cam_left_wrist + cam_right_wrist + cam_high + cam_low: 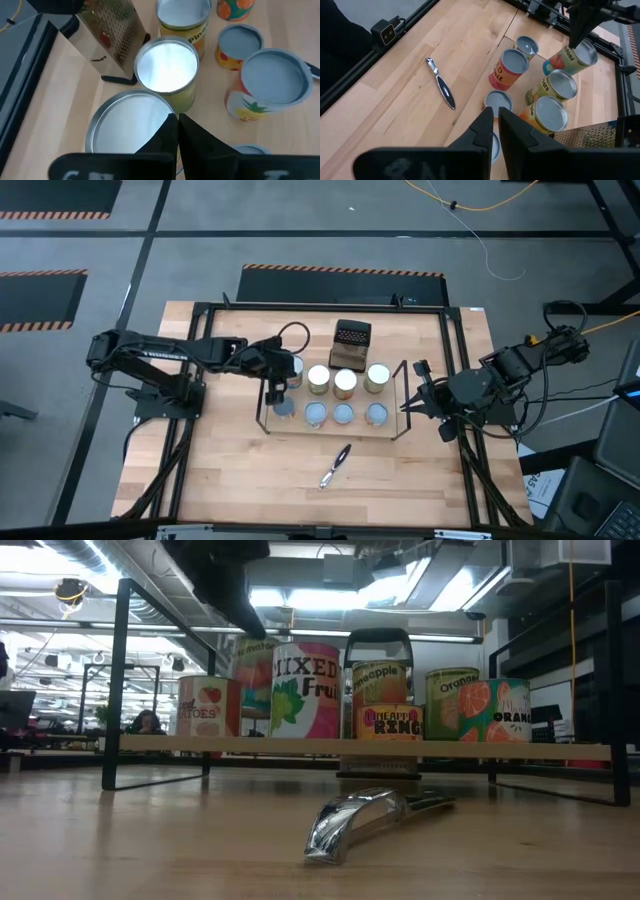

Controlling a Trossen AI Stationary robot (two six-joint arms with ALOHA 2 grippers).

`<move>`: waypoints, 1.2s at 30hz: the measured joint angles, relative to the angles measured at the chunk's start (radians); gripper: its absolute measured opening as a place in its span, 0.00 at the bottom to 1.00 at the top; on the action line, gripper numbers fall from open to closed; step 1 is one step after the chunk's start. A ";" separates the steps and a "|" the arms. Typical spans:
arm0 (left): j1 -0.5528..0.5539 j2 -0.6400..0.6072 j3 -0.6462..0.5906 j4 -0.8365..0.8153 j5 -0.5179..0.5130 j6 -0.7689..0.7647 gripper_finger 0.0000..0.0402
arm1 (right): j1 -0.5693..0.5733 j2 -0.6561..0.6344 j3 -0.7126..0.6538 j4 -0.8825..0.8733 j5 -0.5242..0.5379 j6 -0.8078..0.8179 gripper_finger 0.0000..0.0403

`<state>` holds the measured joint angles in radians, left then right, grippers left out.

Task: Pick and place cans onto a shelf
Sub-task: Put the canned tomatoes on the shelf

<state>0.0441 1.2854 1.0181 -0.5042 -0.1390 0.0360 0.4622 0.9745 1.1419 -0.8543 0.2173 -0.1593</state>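
Hovering over the left end of the shelf [262, 420], the left gripper [276, 392] has its fingers closed on the rim of a can. Seven other cans [345, 383] stand on the shelf board in two rows, all upright. The right gripper [412, 406] waits just beside the shelf's right end, fingers nearly together and holding nothing. A perforated box [351, 343] sits behind the shelf. A metal peeler [335, 466] lies on the table [220, 490] in front of the shelf.
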 joint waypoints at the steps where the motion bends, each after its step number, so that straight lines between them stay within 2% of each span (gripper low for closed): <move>1: 0.000 0.000 -0.011 0.010 0.000 0.000 0.00 | 0.000 0.000 0.000 0.000 0.000 0.000 0.08; 11: 0.000 0.000 -0.113 0.092 0.000 -0.001 0.00 | 0.000 0.000 0.000 0.000 0.000 0.000 0.08; 23: 0.000 0.000 -0.125 0.097 -0.001 -0.001 0.00 | 0.000 0.000 0.000 0.001 0.000 0.000 0.08; 36: 0.000 0.000 -0.125 0.095 -0.001 -0.001 0.14 | 0.000 0.000 0.000 0.002 0.000 0.000 0.08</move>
<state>0.0437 1.2854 0.8928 -0.4089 -0.1398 0.0349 0.4622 0.9745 1.1419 -0.8528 0.2173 -0.1589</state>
